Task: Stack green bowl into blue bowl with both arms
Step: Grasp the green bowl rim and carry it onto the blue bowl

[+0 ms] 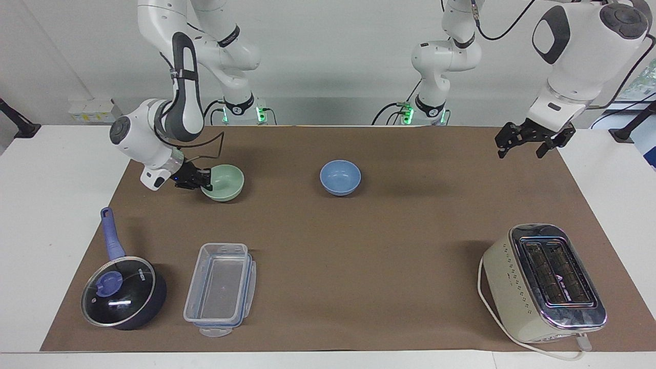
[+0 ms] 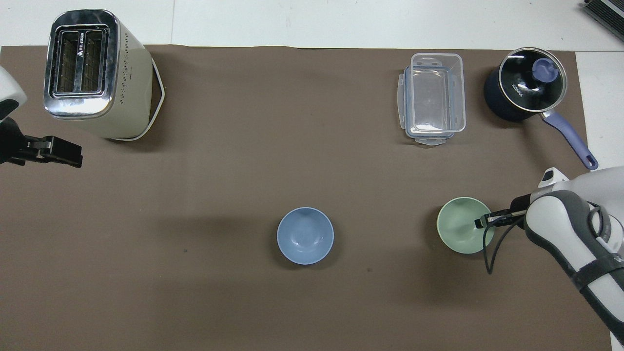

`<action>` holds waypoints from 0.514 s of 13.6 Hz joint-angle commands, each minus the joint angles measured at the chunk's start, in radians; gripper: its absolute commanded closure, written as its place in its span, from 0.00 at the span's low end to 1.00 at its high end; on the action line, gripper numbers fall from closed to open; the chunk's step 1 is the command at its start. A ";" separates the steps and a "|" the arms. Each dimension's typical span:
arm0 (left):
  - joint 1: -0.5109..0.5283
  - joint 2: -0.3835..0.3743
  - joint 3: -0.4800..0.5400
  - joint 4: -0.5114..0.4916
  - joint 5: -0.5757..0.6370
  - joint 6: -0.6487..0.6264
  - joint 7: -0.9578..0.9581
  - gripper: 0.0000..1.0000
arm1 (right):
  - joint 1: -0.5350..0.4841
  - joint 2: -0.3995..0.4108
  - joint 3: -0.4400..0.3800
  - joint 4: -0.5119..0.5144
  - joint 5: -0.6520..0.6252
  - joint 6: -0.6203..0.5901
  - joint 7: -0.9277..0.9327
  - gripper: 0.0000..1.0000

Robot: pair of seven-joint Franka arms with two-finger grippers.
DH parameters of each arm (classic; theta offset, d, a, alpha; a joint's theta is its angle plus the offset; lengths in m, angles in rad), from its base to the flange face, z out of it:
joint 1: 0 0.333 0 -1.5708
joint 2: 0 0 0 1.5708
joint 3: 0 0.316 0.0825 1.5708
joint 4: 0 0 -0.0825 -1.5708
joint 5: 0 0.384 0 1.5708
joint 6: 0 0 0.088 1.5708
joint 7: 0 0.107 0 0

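The green bowl (image 1: 226, 182) is toward the right arm's end of the brown mat and also shows in the overhead view (image 2: 458, 225). My right gripper (image 1: 204, 182) is shut on its rim, on the side away from the blue bowl; the overhead view shows a finger inside the rim (image 2: 482, 222). I cannot tell whether the bowl is just off the mat. The blue bowl (image 1: 340, 177) stands empty mid-mat (image 2: 305, 236). My left gripper (image 1: 526, 143) waits open in the air over the left arm's end of the mat (image 2: 58, 152).
A cream toaster (image 1: 543, 282) stands far from the robots at the left arm's end. A clear plastic container (image 1: 220, 289) and a dark lidded saucepan with a blue handle (image 1: 123, 292) stand far from the robots at the right arm's end.
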 commanded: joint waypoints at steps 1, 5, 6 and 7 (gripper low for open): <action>0.013 0.002 -0.008 0.011 -0.003 -0.013 0.009 0.00 | -0.002 -0.035 0.010 0.044 0.030 -0.086 -0.035 1.00; 0.013 0.002 -0.008 0.009 -0.003 -0.015 0.010 0.00 | 0.102 -0.110 0.022 0.051 0.033 -0.142 0.063 1.00; 0.013 0.002 -0.008 0.011 -0.003 -0.015 0.010 0.00 | 0.151 -0.126 0.022 0.052 0.065 -0.153 0.103 1.00; 0.013 0.002 -0.008 0.009 -0.003 -0.013 0.010 0.00 | 0.195 -0.132 0.022 0.055 0.109 -0.154 0.149 1.00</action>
